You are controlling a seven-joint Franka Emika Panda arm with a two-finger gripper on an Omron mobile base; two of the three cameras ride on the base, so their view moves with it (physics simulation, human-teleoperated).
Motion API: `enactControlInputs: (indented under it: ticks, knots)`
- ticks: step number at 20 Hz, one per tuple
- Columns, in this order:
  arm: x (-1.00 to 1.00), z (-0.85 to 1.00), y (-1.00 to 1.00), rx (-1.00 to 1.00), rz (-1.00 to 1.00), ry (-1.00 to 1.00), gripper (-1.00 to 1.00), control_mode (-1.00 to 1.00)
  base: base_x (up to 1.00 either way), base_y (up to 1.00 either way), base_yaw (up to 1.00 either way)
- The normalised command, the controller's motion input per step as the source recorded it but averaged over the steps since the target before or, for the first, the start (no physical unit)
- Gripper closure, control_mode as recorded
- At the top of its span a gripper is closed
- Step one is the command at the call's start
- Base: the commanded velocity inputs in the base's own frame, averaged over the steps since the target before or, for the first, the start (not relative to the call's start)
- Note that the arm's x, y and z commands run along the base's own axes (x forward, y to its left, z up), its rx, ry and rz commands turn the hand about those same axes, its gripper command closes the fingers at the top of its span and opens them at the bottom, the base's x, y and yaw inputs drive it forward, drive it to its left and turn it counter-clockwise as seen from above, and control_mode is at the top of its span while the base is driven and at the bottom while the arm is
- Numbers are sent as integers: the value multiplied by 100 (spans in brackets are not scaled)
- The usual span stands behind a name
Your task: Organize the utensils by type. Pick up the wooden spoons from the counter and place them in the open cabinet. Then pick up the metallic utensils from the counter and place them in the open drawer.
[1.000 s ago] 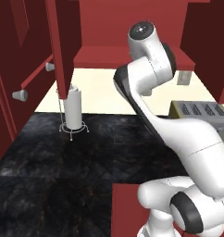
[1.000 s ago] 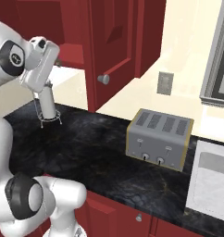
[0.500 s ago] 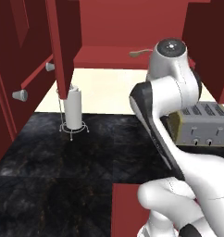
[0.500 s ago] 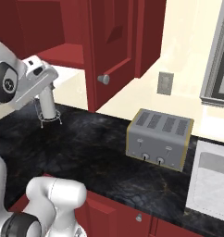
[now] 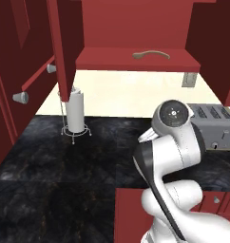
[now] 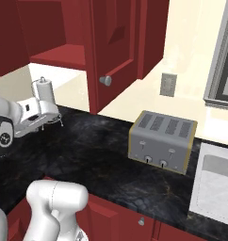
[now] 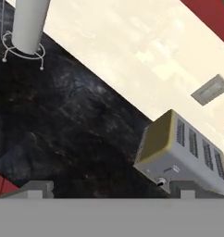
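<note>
The tan wooden spoon [image 5: 151, 54] lies on the red shelf of the open cabinet [image 5: 136, 60], nothing touching it. My arm is folded low over the black counter [image 5: 64, 161], well below that shelf. In the hand view my gripper [image 7: 111, 189] is open with nothing between its wide-set fingertips [image 7: 38, 187], and it looks down at the bare counter [image 7: 63, 120] between a paper towel stand and a toaster. The red closed cabinet fronts are below the counter's front edge beside my arm. The metallic utensils are out of view.
A paper towel roll on a wire stand [image 5: 75, 111] stands at the back left of the counter. A grey toaster [image 6: 163, 141] sits to the right, a sink [image 6: 215, 183] beyond it. Open red cabinet doors with silver knobs [image 6: 105, 80] hang above the counter.
My arm has swung down and to the right from the cabinet shelf to low over the counter. The wooden spoon stays on the shelf. The jaws remain open.
</note>
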Motion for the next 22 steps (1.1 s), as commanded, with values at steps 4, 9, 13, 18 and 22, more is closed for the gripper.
enactControlInputs:
  ticks: [4, 9, 13, 18, 22]
  knots:
    - [-28, -7, 0, 15, -25, 0, -100, -100, 0, 0, 0]
    - [-5, -1, 1, 5, -8, 1, -100, -100, 0, 0, 0]
    - [0, 0, 0, 0, 0, 0, -100, -100, 0, 0, 0]
    - [-24, -1, 0, 0, -1, 0, -100, -100, 0, 0, 0]
    - [0, 0, 0, 0, 0, 0, -100, 100, -20, -19, -7]
